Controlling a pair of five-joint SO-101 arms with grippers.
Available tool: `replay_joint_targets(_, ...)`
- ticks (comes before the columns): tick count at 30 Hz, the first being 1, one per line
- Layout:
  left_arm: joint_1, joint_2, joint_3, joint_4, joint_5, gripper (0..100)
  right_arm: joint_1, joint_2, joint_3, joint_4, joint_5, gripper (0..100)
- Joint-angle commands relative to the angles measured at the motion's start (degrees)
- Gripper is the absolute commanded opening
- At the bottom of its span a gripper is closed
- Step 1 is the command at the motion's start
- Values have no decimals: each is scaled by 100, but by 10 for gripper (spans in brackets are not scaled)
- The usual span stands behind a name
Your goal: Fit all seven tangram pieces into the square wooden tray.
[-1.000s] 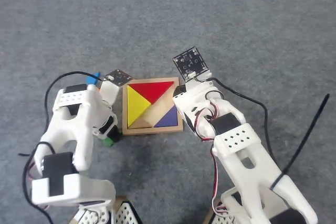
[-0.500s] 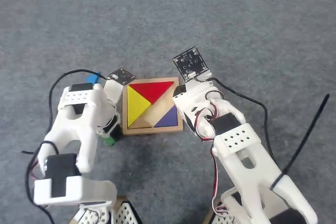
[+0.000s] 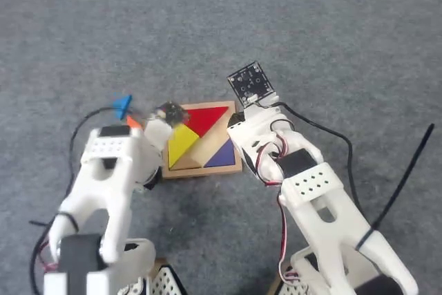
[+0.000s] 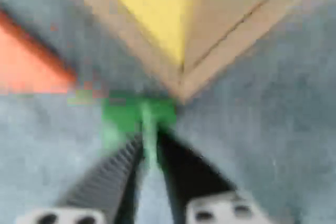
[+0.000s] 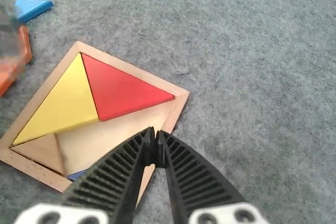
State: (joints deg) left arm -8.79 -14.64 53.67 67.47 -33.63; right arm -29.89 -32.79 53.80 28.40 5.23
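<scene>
The square wooden tray (image 3: pixel 166 168) lies between the two arms. It holds a red triangle (image 3: pixel 202 119), a yellow triangle (image 3: pixel 181 141), a purple piece (image 3: pixel 221 153) and a small tan triangle (image 5: pixel 44 149). My left gripper (image 4: pixel 148 134) is shut above a green piece (image 4: pixel 123 116) just outside a tray corner (image 4: pixel 181 85), low over the carpet. My right gripper (image 5: pixel 156 144) is shut with nothing in it, above the tray's edge by the red triangle (image 5: pixel 118 90). A blue triangle (image 3: pixel 123 105) and an orange piece (image 3: pixel 133 121) lie on the carpet left of the tray.
Grey carpet (image 3: pixel 331 53) covers the whole table, with free room behind and to the right of the tray. Black cables run from both arms; one (image 3: pixel 400 184) crosses the carpet at the right.
My left arm has swung up and toward the tray, so its wrist now overlaps the tray's left edge, and the blue and orange pieces have come clear. The right arm has not moved.
</scene>
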Motion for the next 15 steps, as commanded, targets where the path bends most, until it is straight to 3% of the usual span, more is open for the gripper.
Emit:
replay_joint_targets(1, 79, -589, 233, 44, 44, 14, 66, -330, -44, -127, 53, 9)
replay_joint_targets(5, 62, -457, 215, 44, 35, 19, 66, -330, -44, -127, 53, 9)
replay_joint_targets(11, -193, 9, -163, -26, -53, 223, 66, -330, -44, -127, 53, 9)
replay_joint_targets(15, -668, 422, -690, 0, -510, 242, 66, -330, -44, -127, 53, 9)
